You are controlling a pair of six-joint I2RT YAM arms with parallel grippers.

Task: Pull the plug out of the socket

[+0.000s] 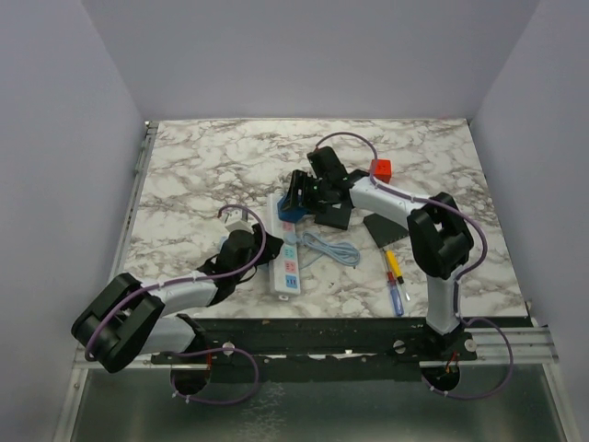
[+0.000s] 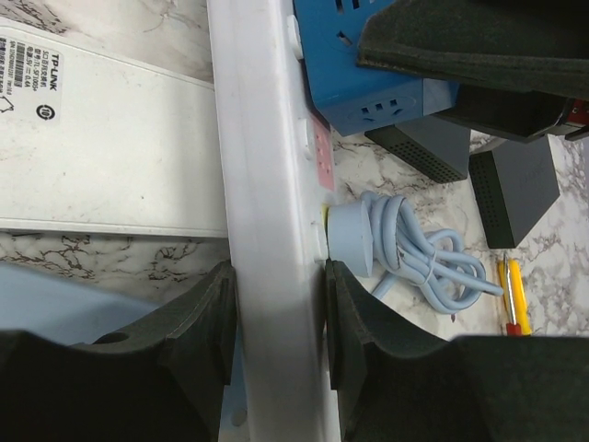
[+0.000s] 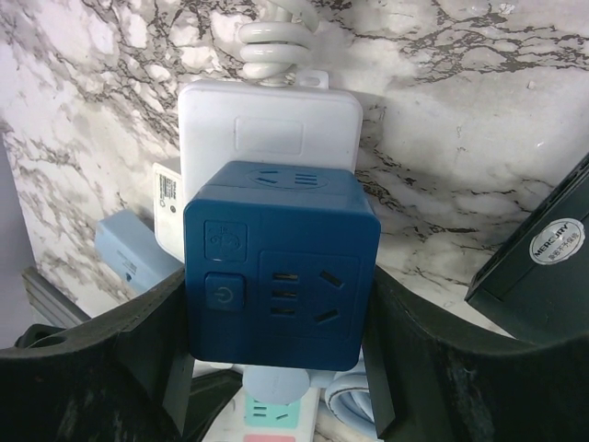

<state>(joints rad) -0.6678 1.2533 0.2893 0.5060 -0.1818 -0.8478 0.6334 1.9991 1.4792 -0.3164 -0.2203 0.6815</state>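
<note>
The socket [image 1: 284,262], a long white strip with pastel panels, lies mid-table with its near end toward me. My left gripper [image 2: 276,322] is shut on the strip's body [image 2: 267,184], one black pad pressed on each long side. A dark blue cube plug [image 3: 281,262] sits against the strip's far end [image 3: 267,120]. My right gripper [image 3: 281,350] is shut on that cube, with a finger flat against each side. A round light-blue plug [image 2: 350,239] with a bundled cable [image 2: 433,262] sits in the strip just beyond my left fingers.
A white flat box [image 2: 101,147] and a light-blue bar [image 3: 133,253] lie left of the strip. Black boxes [image 2: 520,184] sit to its right. A red block [image 1: 381,168] is behind them. Screwdrivers [image 1: 394,281] lie near the right arm's base.
</note>
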